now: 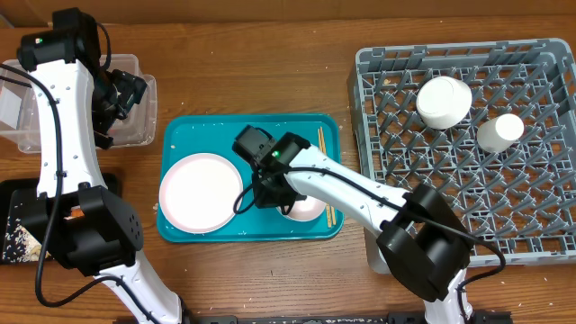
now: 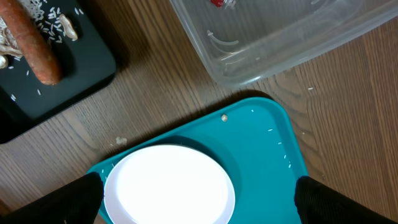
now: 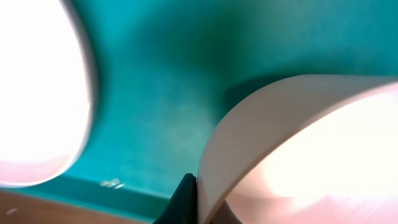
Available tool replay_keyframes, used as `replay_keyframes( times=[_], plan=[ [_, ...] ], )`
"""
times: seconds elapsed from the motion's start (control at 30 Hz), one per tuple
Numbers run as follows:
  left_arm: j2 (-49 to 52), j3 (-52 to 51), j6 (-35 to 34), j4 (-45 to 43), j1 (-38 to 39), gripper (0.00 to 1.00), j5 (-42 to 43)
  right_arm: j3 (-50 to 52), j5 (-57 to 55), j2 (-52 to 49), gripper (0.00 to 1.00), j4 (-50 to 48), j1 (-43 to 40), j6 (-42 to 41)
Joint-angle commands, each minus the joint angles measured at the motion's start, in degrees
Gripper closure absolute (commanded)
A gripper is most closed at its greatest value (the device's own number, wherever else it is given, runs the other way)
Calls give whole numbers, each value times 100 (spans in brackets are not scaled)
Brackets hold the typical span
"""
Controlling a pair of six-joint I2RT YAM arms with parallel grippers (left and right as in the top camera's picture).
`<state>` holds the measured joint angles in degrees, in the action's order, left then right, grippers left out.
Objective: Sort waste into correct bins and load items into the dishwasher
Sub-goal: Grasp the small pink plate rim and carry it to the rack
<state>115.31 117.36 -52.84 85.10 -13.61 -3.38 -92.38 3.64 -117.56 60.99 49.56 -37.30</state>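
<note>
The small bowl [image 1: 308, 209] lies on the teal tray [image 1: 189, 135], its rim seemingly pinched by the clenched right end effector [image 1: 273, 196]. The left end effector [image 2: 199, 205] is spread wide near the tub [image 1: 139, 135].

the overhead view looks straight down on the whole bench [image 1: 270, 54], clear tub [image 1: 135, 65] to grey rack [image 1: 540, 180]. the left wrist view looks down from nearer on the teal tray [image 2: 261, 143]'s corner and the large plate [image 2: 168, 183]; the right wrist view sits almost against the small bowl [image 3: 298, 155]'s rim on that same tray.
</note>
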Motion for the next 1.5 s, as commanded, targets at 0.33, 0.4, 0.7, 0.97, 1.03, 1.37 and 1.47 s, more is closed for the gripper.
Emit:
replay_keyframes(
  times=[0.33, 0.4, 0.7, 0.97, 1.03, 1.37, 1.47],
  plan=[
    [-170, -31, -120, 9, 13, 0, 0, -1143, 90, 1099, 96, 1132, -516, 463],
    [-170, -31, -120, 9, 13, 0, 0, -1141, 90, 1429, 96, 1349, -887, 649],
    [-170, -31, -120, 9, 13, 0, -2, -1080, 1860, 2562, 96, 1864, -3652, 2538],
    [-170, -31, -120, 11, 13, 0, -2, -592, 4513, 2562, 96, 1941, -5840, 4538],
    [-170, -31, -120, 9, 13, 0, 0, -319, 5086, 2551, 96, 1875, -6264, 4815],
    [-170, -31, -120, 9, 13, 0, -2, 1585, 6859, 2544, 96, 1711, -7016, 6028],
    [-170, -31, -120, 11, 13, 0, -2, 2199, 6940, 2544, 96, 1266, -7036, 6019]
  ],
)
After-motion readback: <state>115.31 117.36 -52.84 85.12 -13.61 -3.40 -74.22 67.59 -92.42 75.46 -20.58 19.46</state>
